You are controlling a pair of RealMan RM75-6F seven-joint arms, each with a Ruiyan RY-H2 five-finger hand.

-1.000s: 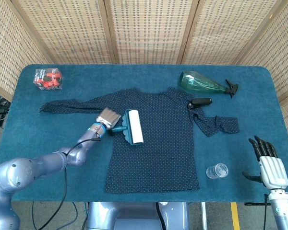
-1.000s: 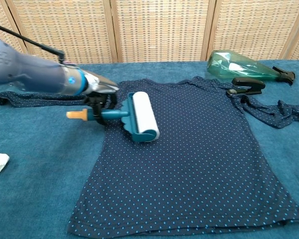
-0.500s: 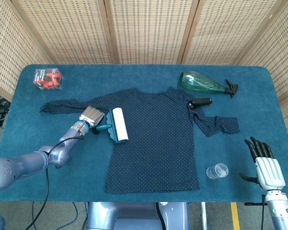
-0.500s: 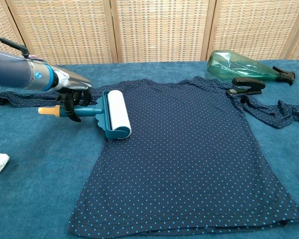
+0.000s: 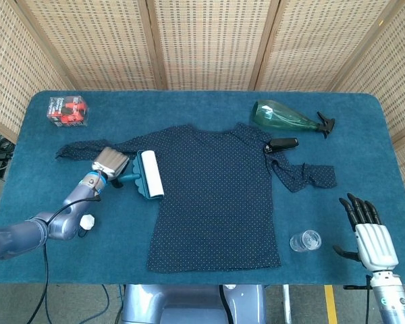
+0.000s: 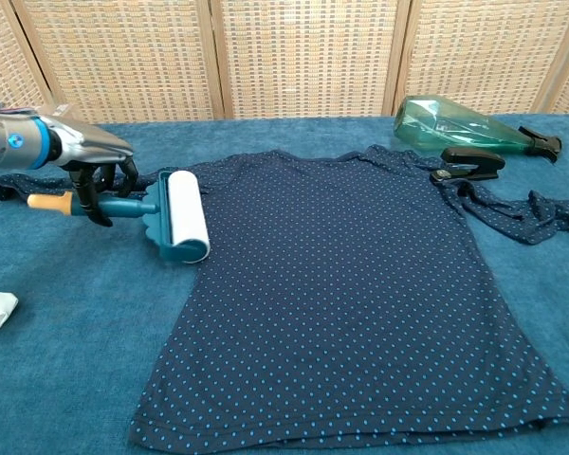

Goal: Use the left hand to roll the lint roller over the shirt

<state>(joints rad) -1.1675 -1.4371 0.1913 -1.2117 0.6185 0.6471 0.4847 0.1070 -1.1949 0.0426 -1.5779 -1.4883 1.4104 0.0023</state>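
The left hand (image 6: 93, 169) grasps the roller (image 6: 175, 216) by its handle, the drum resting at the shirt's (image 6: 360, 294) left edge, while the right hand (image 5: 370, 233) hovers empty, fingers spread, above the table (image 5: 209, 101).

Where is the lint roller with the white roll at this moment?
In both views, the teal lint roller with the white roll lies at the left edge of the dark blue dotted shirt, below its left sleeve, its handle held by the left robot hand.
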